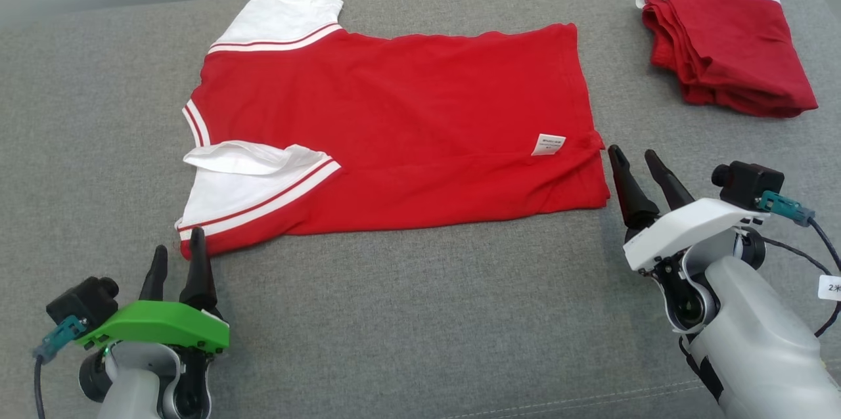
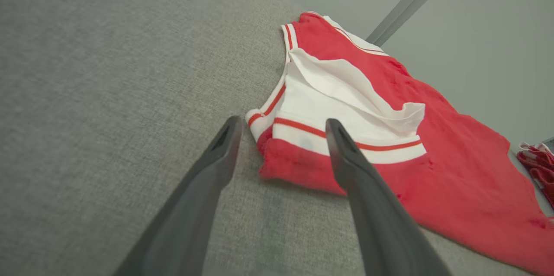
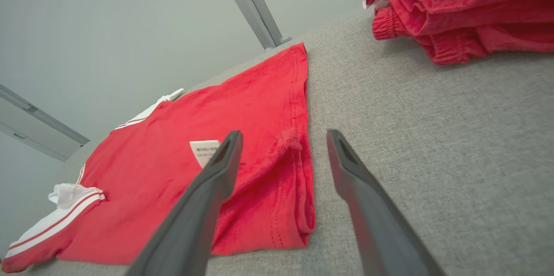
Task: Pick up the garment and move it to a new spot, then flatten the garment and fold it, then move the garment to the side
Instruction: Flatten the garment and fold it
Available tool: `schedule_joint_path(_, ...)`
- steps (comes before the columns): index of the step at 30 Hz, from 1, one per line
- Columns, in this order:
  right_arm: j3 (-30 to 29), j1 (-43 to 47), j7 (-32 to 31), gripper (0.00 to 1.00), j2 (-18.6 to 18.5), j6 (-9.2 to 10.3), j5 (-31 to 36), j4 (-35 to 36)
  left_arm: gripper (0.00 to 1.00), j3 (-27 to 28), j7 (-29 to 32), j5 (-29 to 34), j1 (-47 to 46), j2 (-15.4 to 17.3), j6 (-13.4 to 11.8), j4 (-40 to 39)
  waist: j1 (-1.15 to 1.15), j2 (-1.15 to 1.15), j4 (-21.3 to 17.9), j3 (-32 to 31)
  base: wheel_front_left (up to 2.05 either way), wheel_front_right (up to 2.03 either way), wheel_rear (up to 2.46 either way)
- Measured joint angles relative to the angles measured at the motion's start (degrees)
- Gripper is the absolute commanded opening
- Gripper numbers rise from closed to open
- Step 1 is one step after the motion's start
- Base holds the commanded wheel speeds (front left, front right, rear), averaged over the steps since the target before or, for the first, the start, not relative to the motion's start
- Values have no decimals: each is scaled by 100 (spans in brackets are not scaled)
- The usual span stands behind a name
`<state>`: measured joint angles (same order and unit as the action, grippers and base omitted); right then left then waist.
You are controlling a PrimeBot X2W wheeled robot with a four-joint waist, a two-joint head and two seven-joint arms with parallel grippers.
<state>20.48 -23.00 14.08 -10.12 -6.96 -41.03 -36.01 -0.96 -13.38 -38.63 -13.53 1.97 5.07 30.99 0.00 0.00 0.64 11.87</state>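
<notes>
I find the garment (image 1: pixel 394 123) largely flat and judge folding due: left gripper (image 1: pixel 179 243) and right gripper (image 1: pixel 632 153), both spread and empty, stand at its near corners, which each must pinch next.

We take the garment (image 1: pixel 394 123) as our mark: it lies spread on the cushioned surface (image 1: pixel 420 327). Our left gripper (image 1: pixel 178 242) sits just before its near left corner, and our right gripper (image 1: pixel 632 152) is just beside its right edge, towards the near corner. A label (image 1: pixel 548 144) lies on the garment close to that edge. A folded pile (image 1: pixel 729 51) lies well apart, behind and to the garment's right.
</notes>
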Motion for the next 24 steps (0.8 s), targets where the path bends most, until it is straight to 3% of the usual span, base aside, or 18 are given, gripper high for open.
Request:
schedule_joint_path(17,9,138,2,100,118,0,20,236,100,21,377,-1079,180,-12,55,123,0,0,-279,18,0,0,0)
schedule_joint_path(18,5,140,2,100,115,0,26,240,87,35,376,-1117,177,-13,55,130,0,0,-301,25,0,0,0)
schedule_joint_path(19,-4,143,2,100,114,0,25,242,64,48,376,-1151,174,-13,55,135,0,0,-319,32,0,0,0)
schedule_joint_path(20,-23,157,2,100,112,0,25,247,27,59,371,-1192,166,-13,55,142,0,0,-334,38,0,0,0)
schedule_joint_path(21,-45,179,2,100,109,0,25,252,0,69,366,-1215,159,-13,55,145,0,0,-343,45,0,0,0)
schedule_joint_path(24,-84,278,8,100,137,0,-30,243,0,66,298,-1221,137,-13,55,125,0,0,-355,57,0,0,0)
